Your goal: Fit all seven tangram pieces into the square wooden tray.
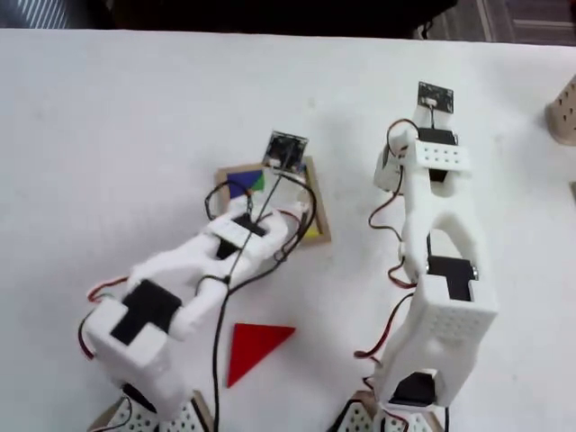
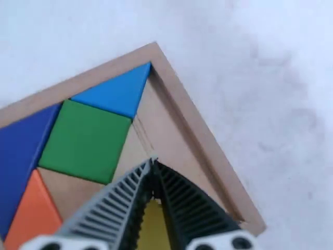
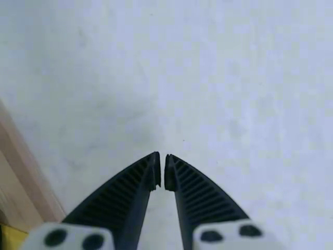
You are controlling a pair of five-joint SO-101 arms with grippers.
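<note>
Looking down from the high view, the square wooden tray (image 1: 236, 168) sits in the middle of the white table (image 1: 135, 117). The left arm (image 1: 207, 261) bends over it. A flat red triangle piece (image 1: 254, 346) lies on the table on the near side, well apart from the tray. The right arm (image 1: 436, 234) stands to the right of the tray.

From the left wrist view, the left claw (image 2: 154, 165) is pinched closed, tips together, low over the tray. A yellow piece (image 2: 152, 224) lies under it. I cannot tell if the claw touches it. A light blue triangle (image 2: 117, 94), a green square (image 2: 86, 140), a dark blue piece (image 2: 21, 151) and an orange triangle (image 2: 32, 216) sit snug inside. Bare wood shows beside them.

From the right wrist view, the right claw (image 3: 161, 172) is almost closed with nothing in it. It hangs over bare table, just beside the tray rim (image 3: 21, 172).

I think the closed left claw could push the yellow piece crooked, and then the gap would be the wrong shape for the red one. The red triangle is thin and flat, so a claw may slide off it. The two arms are close together and could bump.
</note>
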